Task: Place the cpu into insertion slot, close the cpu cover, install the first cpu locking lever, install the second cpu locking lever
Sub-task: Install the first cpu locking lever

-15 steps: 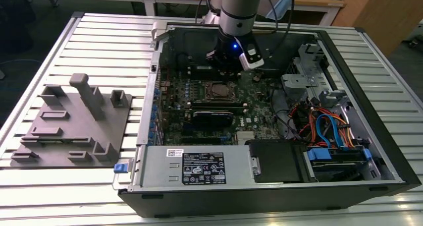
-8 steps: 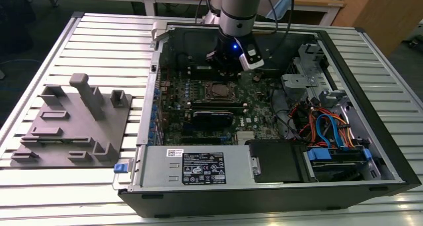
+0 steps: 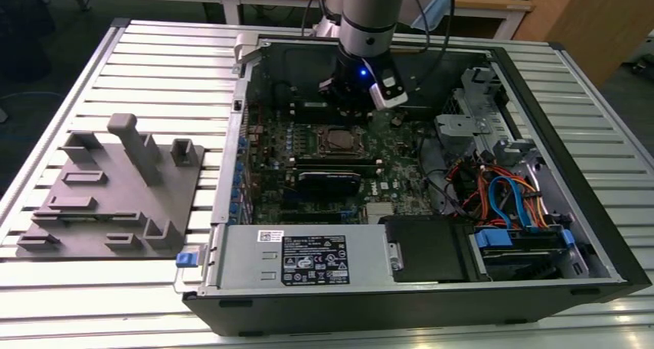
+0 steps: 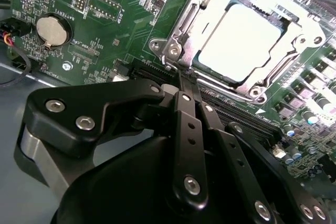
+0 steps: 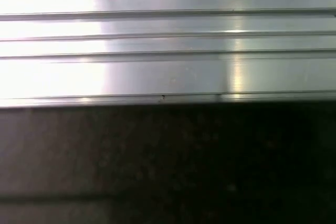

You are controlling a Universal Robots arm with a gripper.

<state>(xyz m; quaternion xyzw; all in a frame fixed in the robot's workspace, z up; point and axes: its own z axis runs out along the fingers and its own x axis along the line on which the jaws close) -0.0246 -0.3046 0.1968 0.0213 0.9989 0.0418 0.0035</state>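
Note:
The cpu (image 4: 241,40) lies flat in the insertion slot (image 3: 332,139), its dull silver top showing through the window of the cpu cover (image 4: 181,30). The cover's silver frame lies down around the chip. In the second wrist view my gripper (image 4: 188,85) has its black fingers pressed together, and their tips sit just beside one corner of the socket frame. I see nothing between them. In the exterior view the gripper (image 3: 345,106) hangs inside the open computer case, just behind the socket on the green board.
A coin battery (image 4: 51,30) sits on the board near the fingers. Black memory sticks (image 3: 329,165) lie in front of the socket, a power supply (image 3: 306,259) fills the case front, and coloured cables (image 3: 506,200) crowd the right. A grey fixture plate (image 3: 107,196) rests on the slatted table (image 5: 168,40).

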